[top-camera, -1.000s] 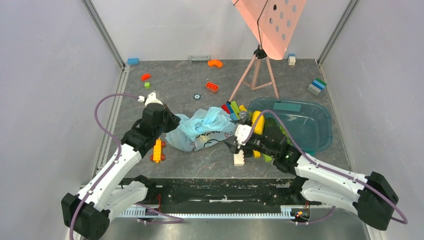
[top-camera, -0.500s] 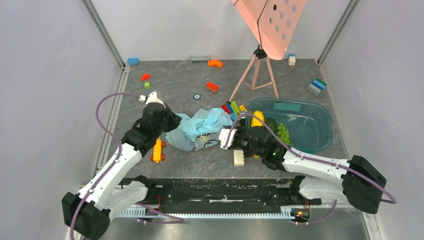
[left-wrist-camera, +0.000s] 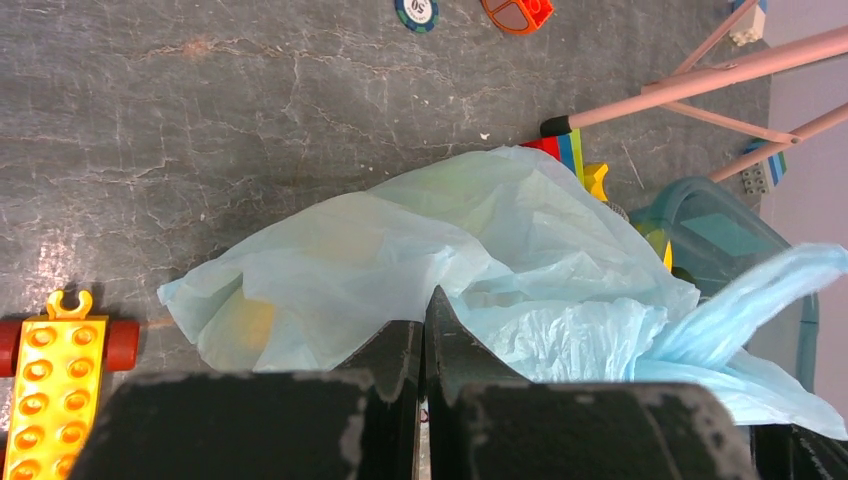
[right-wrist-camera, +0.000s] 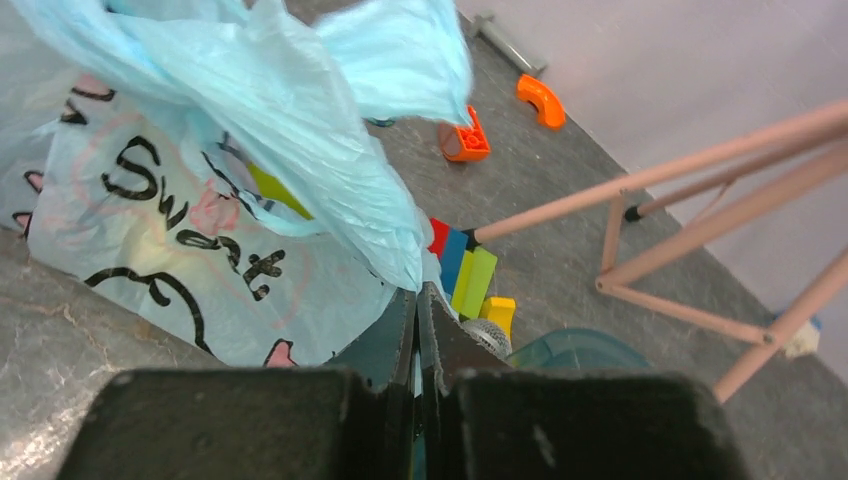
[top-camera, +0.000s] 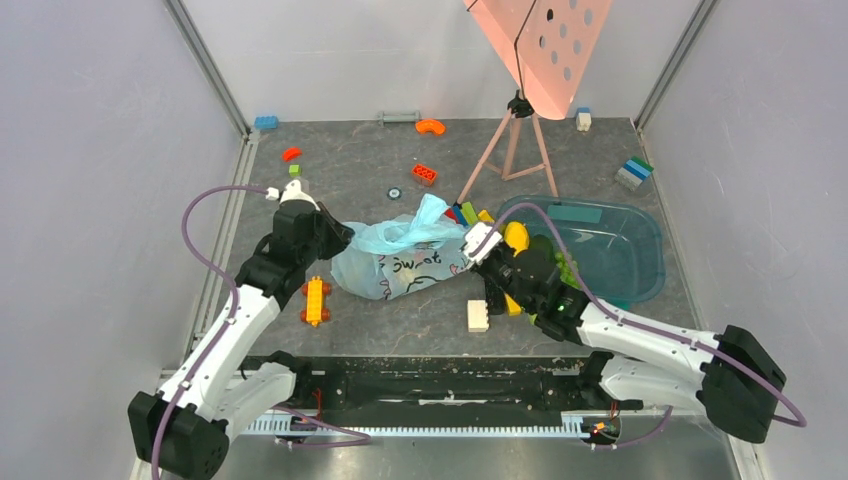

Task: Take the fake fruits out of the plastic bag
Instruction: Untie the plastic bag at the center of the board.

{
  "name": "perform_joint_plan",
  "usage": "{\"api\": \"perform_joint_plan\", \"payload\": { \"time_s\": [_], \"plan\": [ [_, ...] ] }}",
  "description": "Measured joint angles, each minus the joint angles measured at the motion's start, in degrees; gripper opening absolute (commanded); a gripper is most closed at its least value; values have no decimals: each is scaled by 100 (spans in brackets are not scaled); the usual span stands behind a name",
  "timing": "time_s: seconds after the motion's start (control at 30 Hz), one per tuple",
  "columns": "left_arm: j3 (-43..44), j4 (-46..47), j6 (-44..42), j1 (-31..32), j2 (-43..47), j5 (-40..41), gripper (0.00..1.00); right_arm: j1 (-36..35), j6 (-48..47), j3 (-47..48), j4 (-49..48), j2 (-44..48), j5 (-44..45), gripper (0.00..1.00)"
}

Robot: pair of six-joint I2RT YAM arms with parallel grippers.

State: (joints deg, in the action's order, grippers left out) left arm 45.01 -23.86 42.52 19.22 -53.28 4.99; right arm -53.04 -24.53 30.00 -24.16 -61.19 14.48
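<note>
The bag [top-camera: 395, 265] is being held at two sides at once, lying on the table [top-camera: 350, 170] between the arms. The left gripper [top-camera: 325, 237] is pressed together on the film at the bag's left edge; in the left wrist view its fingers [left-wrist-camera: 395, 348] are being shown closed, with thin plastic caught between them. The right gripper [top-camera: 478, 246] is pinching a fold at the right edge in the same way, beside the printed side. It is being judged that the bag is gripped so in order to be stretched and its mouth opened or tipped. One handle [top-camera: 430, 208] is being raised above the rest.

Some fruits [left-wrist-camera: 250, 322] are being seen only as yellowish patches through the film, so they are judged to be not yet taken out. A yellow piece [top-camera: 516, 236] is lying at the left rim of the tub [top-camera: 615, 250]; whether it is a fruit cannot be told.

The tub is standing just beside the right gripper, and some bricks [right-wrist-camera: 462, 268] are crowded between bag and tub. A tripod [top-camera: 510, 150] is standing behind them, and a yellow brick [top-camera: 316, 300] is lying near the left arm. Free space for dropping fruits is being limited by these.
</note>
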Motion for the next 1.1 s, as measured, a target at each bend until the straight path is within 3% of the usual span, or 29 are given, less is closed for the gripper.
{"api": "perform_joint_plan", "payload": {
  "time_s": [0.4,0.47,0.53,0.57,0.7,1.1],
  "plan": [
    [31,-31,-153,-354,0,-234,2,734,2485,-492,-15,527,232,0],
    [31,-39,-155,-376,0,-249,2,767,2798,-560,-11,610,186,16],
    [31,-44,-162,-385,0,-262,2,785,2944,-603,-13,704,-11,42],
    [31,-44,-170,-389,0,-269,2,785,2857,-619,-15,772,-203,53],
    [57,-46,-249,-404,-37,-339,2,793,2170,-625,-13,1014,-850,72],
    [221,-35,-407,-411,-142,-586,2,769,-1073,-1303,-295,1272,-2839,79]
  ]
}}
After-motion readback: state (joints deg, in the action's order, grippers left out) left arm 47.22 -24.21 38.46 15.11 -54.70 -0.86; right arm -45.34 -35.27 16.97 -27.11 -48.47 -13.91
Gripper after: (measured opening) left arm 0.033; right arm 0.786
